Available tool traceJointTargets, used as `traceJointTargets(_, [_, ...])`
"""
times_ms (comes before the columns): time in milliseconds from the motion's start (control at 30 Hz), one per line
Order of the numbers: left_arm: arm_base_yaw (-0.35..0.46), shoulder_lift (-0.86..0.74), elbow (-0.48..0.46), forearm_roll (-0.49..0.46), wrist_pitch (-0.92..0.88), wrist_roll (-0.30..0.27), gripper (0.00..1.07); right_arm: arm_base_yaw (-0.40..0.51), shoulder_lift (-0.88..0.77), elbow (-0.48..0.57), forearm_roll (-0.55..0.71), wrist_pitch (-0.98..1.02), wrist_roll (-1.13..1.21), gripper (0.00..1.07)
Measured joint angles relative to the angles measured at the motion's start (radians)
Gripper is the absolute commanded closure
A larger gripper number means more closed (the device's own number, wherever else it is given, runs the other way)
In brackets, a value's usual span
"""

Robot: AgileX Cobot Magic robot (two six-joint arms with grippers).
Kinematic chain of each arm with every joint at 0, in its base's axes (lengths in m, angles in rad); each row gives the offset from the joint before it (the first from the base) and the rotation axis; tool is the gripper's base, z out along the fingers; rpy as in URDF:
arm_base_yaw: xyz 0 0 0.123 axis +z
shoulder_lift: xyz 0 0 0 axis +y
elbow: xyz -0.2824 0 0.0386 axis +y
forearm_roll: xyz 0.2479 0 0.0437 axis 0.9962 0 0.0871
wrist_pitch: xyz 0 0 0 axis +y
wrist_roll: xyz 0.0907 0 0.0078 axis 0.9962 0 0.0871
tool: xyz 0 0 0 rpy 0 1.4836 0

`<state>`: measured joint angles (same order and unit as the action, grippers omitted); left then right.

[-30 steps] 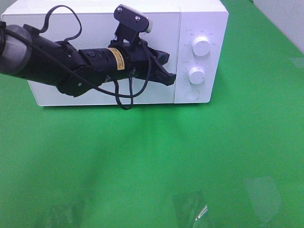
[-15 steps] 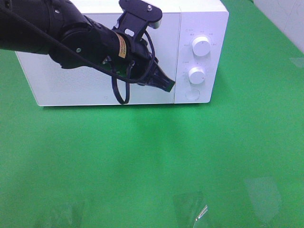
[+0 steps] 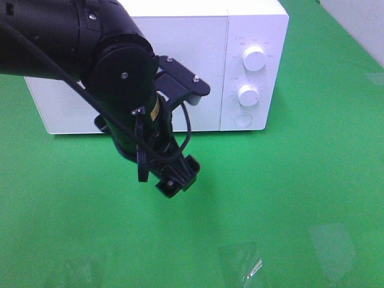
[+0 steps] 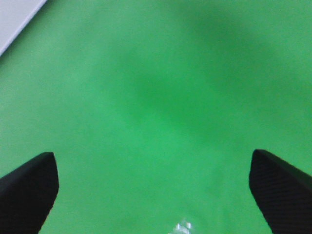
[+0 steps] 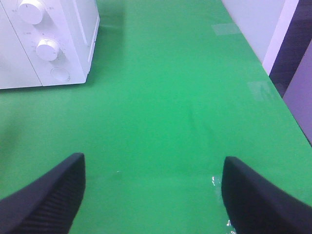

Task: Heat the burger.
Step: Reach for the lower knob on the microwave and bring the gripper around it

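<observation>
Green desk [image 3: 288, 198] shows no burger, likely shut inside the white microwave [image 3: 204, 36], so with left gripper [image 4: 151, 161] and right gripper [image 5: 152, 165] both spread empty, a careless dial [image 3: 254, 59] bump could misset heating.

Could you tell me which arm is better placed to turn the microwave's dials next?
Probably the right. The dials sit on the microwave's right end, and the open right gripper faces them across the table. The open left gripper points down at the table before the door.
</observation>
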<state>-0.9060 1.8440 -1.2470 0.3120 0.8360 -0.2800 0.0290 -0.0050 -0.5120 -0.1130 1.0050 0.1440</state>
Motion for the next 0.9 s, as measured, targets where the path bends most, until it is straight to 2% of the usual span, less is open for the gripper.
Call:
traceJointTargets(33, [0.0, 0.0, 0.0, 0.0, 0.0, 0.0, 0.06, 0.0, 0.0, 0.0, 0.0, 0.0, 0.0, 0.31])
traceJointTargets(67, [-0.002, 0.0, 0.0, -0.017, 0.107, 0.0, 0.06, 0.0, 0.0, 0.0, 0.0, 0.0, 0.0, 0.31])
traceJointTargets(100, [-0.002, 0.0, 0.0, -0.017, 0.107, 0.0, 0.06, 0.0, 0.0, 0.0, 0.0, 0.0, 0.0, 0.31])
traceJointTargets(233, [-0.002, -0.002, 0.0, -0.037, 0.31, 0.01, 0.06, 0.0, 0.0, 0.0, 0.0, 0.0, 0.0, 0.31])
traceJointTargets(333, [-0.001, -0.008, 0.0, -0.047, 0.327, 0.017, 0.06, 0.0, 0.0, 0.0, 0.0, 0.0, 0.0, 0.31])
traceJointTargets(367, [0.011, -0.022, -0.001, -0.085, 0.344, 0.036, 0.06, 0.0, 0.0, 0.0, 0.0, 0.0, 0.0, 0.31])
traceJointTargets(400, [0.011, -0.022, -0.001, -0.085, 0.344, 0.036, 0.06, 0.0, 0.0, 0.0, 0.0, 0.0, 0.0, 0.31])
traceJointTargets(433, [0.034, -0.044, -0.005, -0.136, 0.345, 0.06, 0.06, 0.0, 0.0, 0.0, 0.0, 0.0, 0.0, 0.31])
traceJointTargets(467, [0.034, -0.044, -0.005, -0.136, 0.345, 0.06, 0.06, 0.0, 0.0, 0.0, 0.0, 0.0, 0.0, 0.31])
traceJointTargets(500, [0.075, -0.077, -0.004, -0.186, 0.344, 0.084, 0.06, 0.0, 0.0, 0.0, 0.0, 0.0, 0.0, 0.31])
traceJointTargets(533, [0.075, -0.077, -0.004, -0.186, 0.344, 0.084, 0.06, 0.0, 0.0, 0.0, 0.0, 0.0, 0.0, 0.31])
traceJointTargets(600, [0.178, -0.149, -0.004, -0.262, 0.344, 0.148, 0.06, 0.0, 0.0, 0.0, 0.0, 0.0, 0.0, 0.31])
traceJointTargets(633, [0.178, -0.149, -0.004, -0.262, 0.344, 0.148, 0.06, 0.0, 0.0, 0.0, 0.0, 0.0, 0.0, 0.31])
traceJointTargets(667, [0.241, -0.193, -0.004, -0.284, 0.346, 0.174, 0.06, 0.0, 0.0, 0.0, 0.0, 0.0, 0.0, 0.31])
traceJointTargets(767, [0.267, -0.217, -0.004, -0.293, 0.348, 0.187, 0.06, 0.0, 0.0, 0.0, 0.0, 0.0, 0.0, 0.31])
traceJointTargets(833, [0.405, -0.31, -0.004, -0.302, 0.368, 0.225, 0.06, 0.0, 0.0, 0.0, 0.0, 0.0, 0.0, 0.31])
traceJointTargets(867, [0.405, -0.31, -0.004, -0.302, 0.368, 0.225, 0.06, 0.0, 0.0, 0.0, 0.0, 0.0, 0.0, 0.31])
traceJointTargets(900, [0.471, -0.354, -0.004, -0.302, 0.372, 0.241, 0.06, 0.0, 0.0, 0.0, 0.0, 0.0, 0.0, 0.31])
